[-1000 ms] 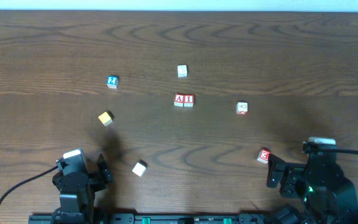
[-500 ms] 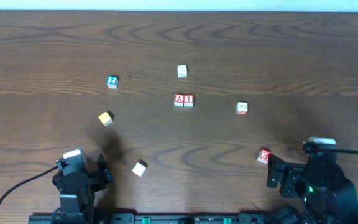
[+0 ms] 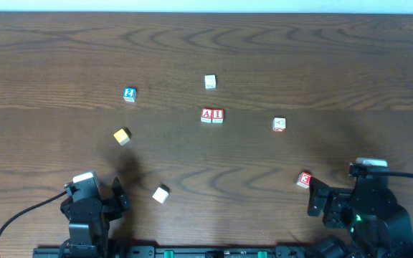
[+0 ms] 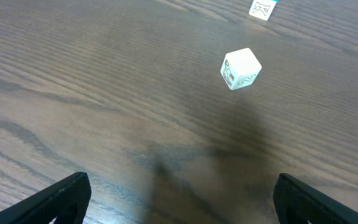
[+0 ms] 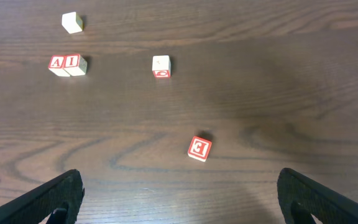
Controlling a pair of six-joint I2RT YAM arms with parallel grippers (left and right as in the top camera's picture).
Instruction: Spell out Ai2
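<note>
Moved: nothing; the cubes and both arms sit as they did a second ago.
Left gripper (image 4: 179,202): jaws wide apart and empty, over bare table (image 3: 335,57) near its front-left corner.
Right gripper (image 5: 179,199): jaws wide apart and empty, near the front-right corner.
A cube (image 3: 206,115): mid-table, red letter up.
I cube (image 3: 218,115): touching the A cube's right side, so the pair reads AI.
Blue cube (image 3: 129,94): well apart from the pair, toward the left edge and slightly nearer the far edge; its white mark is too small to read.
Red cube (image 3: 305,179): just ahead of the right gripper.
Yellow cube (image 3: 122,136): left side, nearer the front than the blue cube.
White cubes: one (image 3: 210,82) beyond the pair, one (image 3: 161,193) near the front edge.
Red-marked cube (image 3: 279,124): right of the pair, apart from it.
</note>
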